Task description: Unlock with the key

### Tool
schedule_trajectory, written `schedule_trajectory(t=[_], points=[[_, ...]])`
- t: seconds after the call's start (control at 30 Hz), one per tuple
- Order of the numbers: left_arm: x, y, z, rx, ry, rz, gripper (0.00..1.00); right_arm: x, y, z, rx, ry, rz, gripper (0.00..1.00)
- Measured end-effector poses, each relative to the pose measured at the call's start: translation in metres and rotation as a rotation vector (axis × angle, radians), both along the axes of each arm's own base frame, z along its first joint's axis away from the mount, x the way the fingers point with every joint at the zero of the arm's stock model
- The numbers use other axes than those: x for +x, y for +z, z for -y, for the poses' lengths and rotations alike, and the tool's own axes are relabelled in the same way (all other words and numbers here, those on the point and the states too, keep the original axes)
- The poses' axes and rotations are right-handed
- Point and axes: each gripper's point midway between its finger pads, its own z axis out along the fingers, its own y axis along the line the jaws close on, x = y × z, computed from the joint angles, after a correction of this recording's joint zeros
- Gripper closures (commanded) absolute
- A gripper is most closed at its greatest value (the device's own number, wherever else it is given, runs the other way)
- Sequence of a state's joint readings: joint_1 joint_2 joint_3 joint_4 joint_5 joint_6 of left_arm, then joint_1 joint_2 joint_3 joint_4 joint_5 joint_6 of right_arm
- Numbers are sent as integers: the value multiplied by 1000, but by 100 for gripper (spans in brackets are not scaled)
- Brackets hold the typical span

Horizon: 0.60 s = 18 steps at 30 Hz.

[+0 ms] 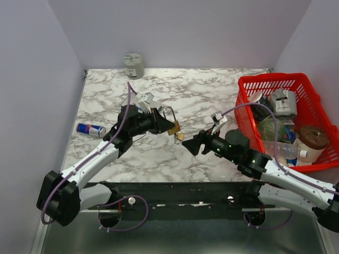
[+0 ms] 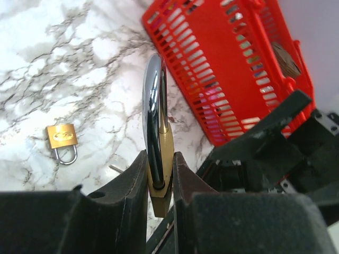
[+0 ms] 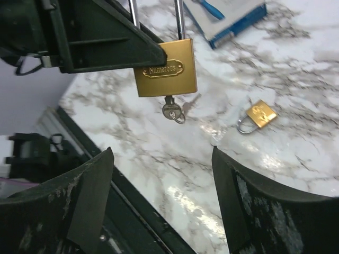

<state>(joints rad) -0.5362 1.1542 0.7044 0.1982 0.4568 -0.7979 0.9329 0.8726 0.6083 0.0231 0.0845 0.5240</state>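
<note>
Closing your spread, empty right gripper [image 3: 161, 156] off-centre on the key [image 3: 170, 110] could twist the padlock [image 3: 165, 69] clamped in your left gripper [image 2: 159, 161]; align first.

Robotics lab test cell, marble-patterned table [image 1: 212, 95] enclosed by plain white walls [image 1: 185, 26], left arm [image 1: 98, 156] and right arm [image 1: 296, 180] bolted to a black rail [image 1: 185, 191], red basket [image 1: 273, 77] filled with assorted items

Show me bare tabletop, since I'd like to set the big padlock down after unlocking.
Free: the back marble between the grey tin and the full red basket, and the near strip robot-side of the small padlock. Crowded: the centre, where the left tool grips the big padlock and the open right tool faces it.
</note>
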Motion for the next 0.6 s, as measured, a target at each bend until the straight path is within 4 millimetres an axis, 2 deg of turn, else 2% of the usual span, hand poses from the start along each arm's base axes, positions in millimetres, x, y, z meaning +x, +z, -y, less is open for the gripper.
schedule_trajectory(t=[0.1, 0.13, 0.2, 0.37, 0.6], points=[[-13, 20, -5, -15, -77, 77, 100, -11, 24, -2, 91, 61, 28, 23], [-18, 23, -4, -24, -108, 91, 100, -15, 29, -4, 116, 86, 34, 32], [-27, 28, -1, -47, -165, 108, 100, -19, 33, -7, 140, 121, 36, 40], [-50, 26, 4, -95, -287, 110, 100, -23, 20, -11, 155, 171, -1, 45], [-63, 33, 7, -143, -357, 128, 100, -25, -6, -19, 139, 213, -56, 53]])
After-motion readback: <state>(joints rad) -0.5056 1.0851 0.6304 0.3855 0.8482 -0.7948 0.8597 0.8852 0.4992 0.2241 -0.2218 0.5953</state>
